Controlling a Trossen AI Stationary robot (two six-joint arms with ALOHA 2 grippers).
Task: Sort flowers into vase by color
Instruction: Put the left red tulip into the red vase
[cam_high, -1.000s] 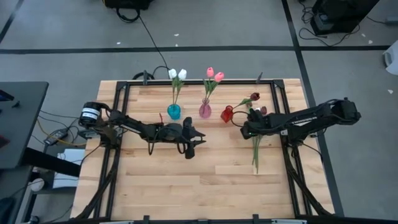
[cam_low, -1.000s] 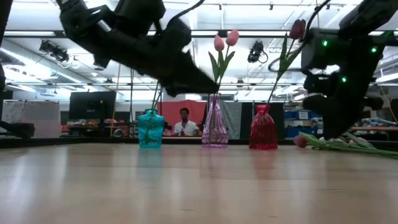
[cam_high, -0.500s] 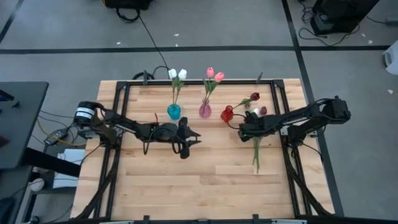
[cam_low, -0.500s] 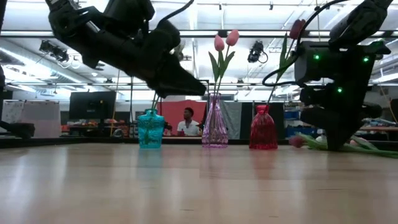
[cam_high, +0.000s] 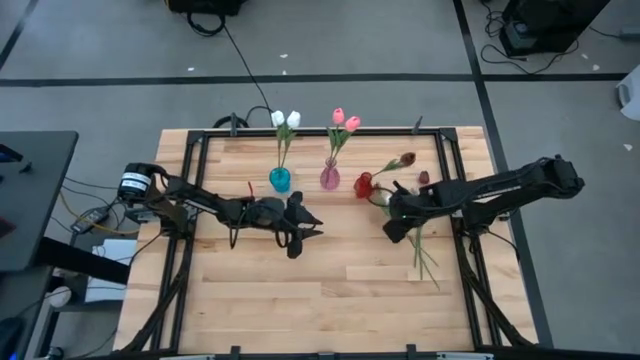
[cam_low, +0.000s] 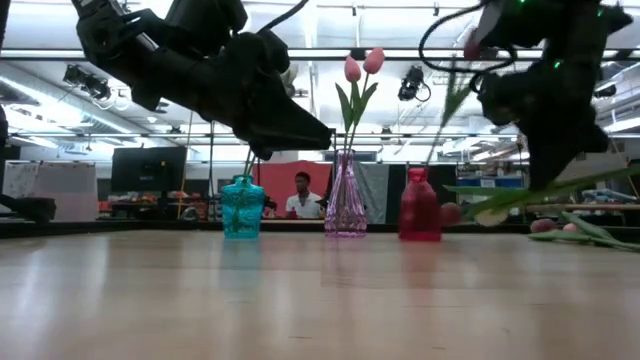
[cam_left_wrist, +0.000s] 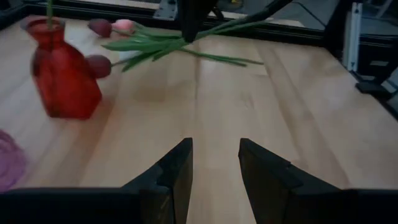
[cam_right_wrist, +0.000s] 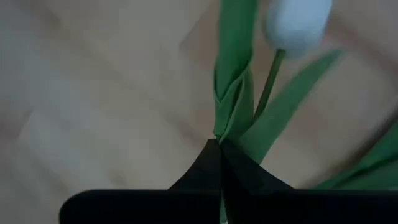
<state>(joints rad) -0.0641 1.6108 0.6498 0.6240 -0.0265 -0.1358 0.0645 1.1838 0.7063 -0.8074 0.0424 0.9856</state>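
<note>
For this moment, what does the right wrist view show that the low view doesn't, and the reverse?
Only the right wrist view: the right gripper with its fingers closed together on a green stem and leaf, and a white tulip head just past them.

Only the low view: the teal vase, the pink vase and the red vase in a row, the left gripper raised off the table, and a person in the room behind.

Both: the right arm holding a flower above the wooden table.

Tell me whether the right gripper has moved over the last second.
Yes. The right gripper has swung down-picture, away from the red vase, lifting a flower.
</note>
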